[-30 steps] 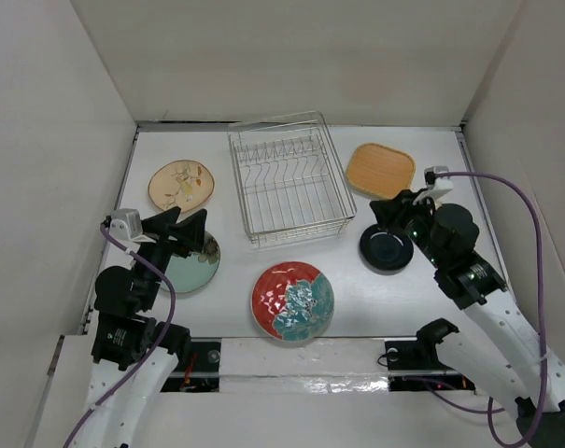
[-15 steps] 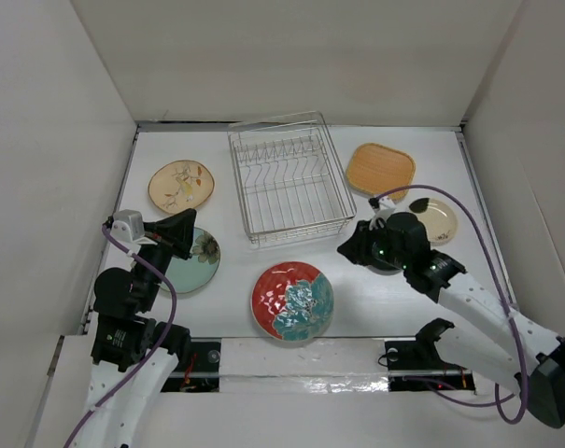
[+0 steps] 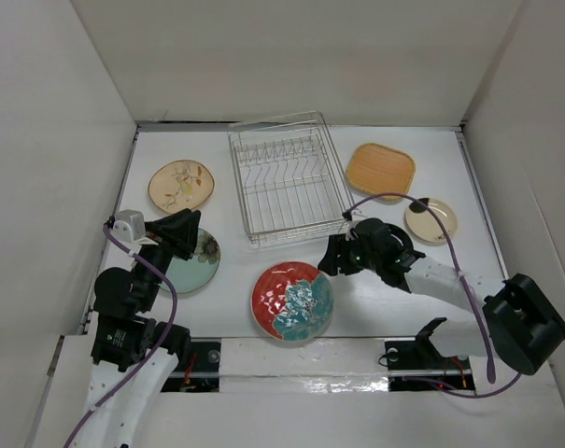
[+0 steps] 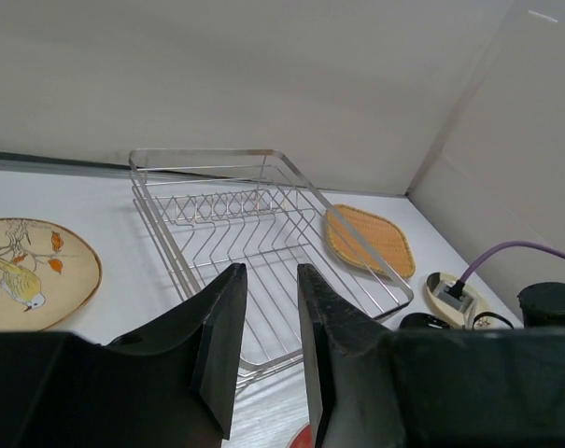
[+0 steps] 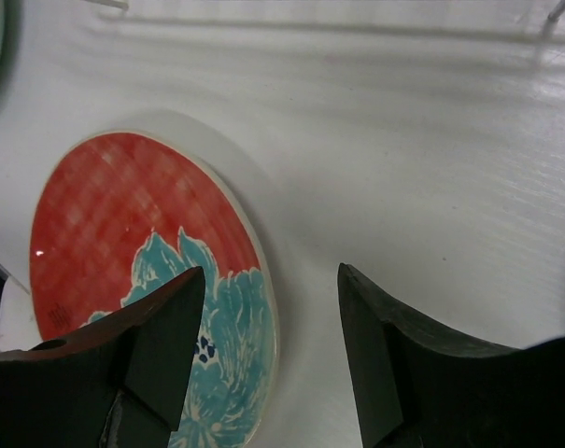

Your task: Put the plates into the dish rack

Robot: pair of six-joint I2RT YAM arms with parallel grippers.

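Since the right gripper point(image 5: 268, 273) now sits just in front of the square silver wire dish rack point(image 3: 289, 234) (a second ago: to its right), jaws apart over the red-and-teal round plate point(image 5: 123, 233) edge, that plate looks next. Left gripper point(image 4: 269, 273), front-left of rack: slightly apart, empty.

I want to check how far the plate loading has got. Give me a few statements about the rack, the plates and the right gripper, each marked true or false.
1. The dish rack holds no plates. True.
2. The right gripper is clamped on the red-and-teal plate. False: its jaws stand open over that plate's edge, with nothing gripped between them.
3. In the top view, the orange square plate lies to the right of the rack. True.
4. The tan plate with the bird pattern stands between the rack's tines. False: it lies flat on the table, left of the rack.
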